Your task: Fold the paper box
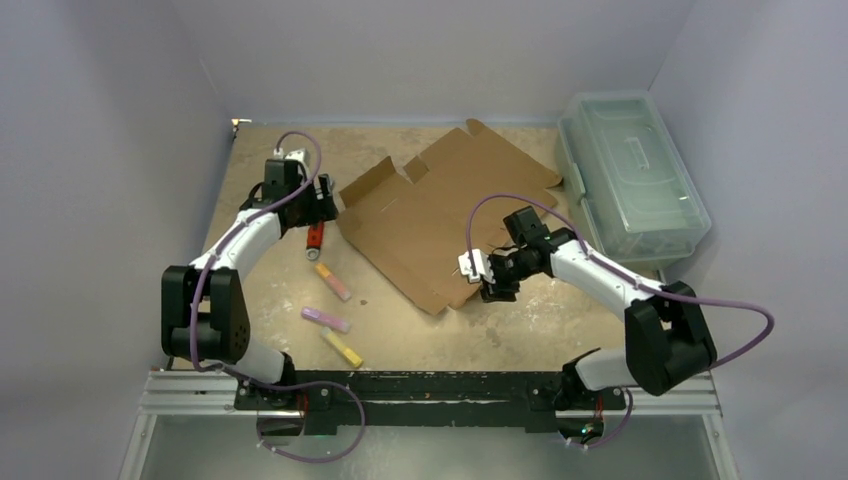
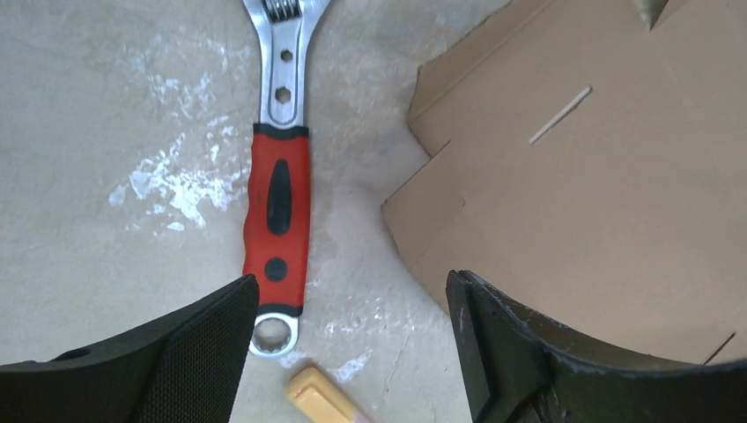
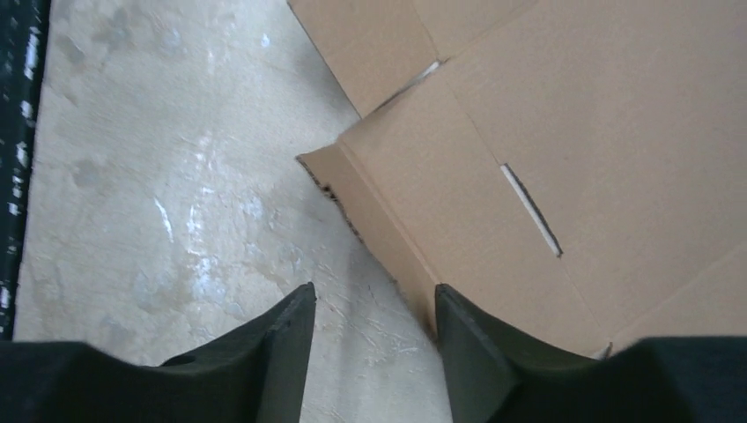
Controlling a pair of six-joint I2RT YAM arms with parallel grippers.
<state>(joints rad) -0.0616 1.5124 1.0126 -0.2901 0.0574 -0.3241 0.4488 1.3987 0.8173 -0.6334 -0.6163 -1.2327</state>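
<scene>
Lying flat: the paper box (image 1: pixel 440 215), unfolded, sits on the desk (image 1: pixel 520 330) from the middle toward the far edge, with one corner pointing at the near edge
Left gripper (image 2: pixel 352 295): we see its jaws spread wide with the end of a yellow stick in view between them; it hovers at the box's left edge, and one finger (image 2: pixel 502 344) overlaps the cardboard in the wrist view
Wrench (image 2: pixel 277 198): red-handled, on the desk just left of the box and apart from it; its ring end lies by the gripper's other finger
Right gripper (image 3: pixel 374 304): at the box's near corner, jaws parted, bare desk showing in the gap; a narrow creased strip along the box's edge runs down to the inner side of one finger (image 3: pixel 476 344) — we cannot tell whether they touch
Bin (image 1: pixel 630 175): translucent pale green, lidded, along the desk's right edge toward the far corner, just beside the box
Sticks (image 1: pixel 332 281): three small pastel ones — yellow and pink — lie on the desk's left half, nearer us than the wrench
</scene>
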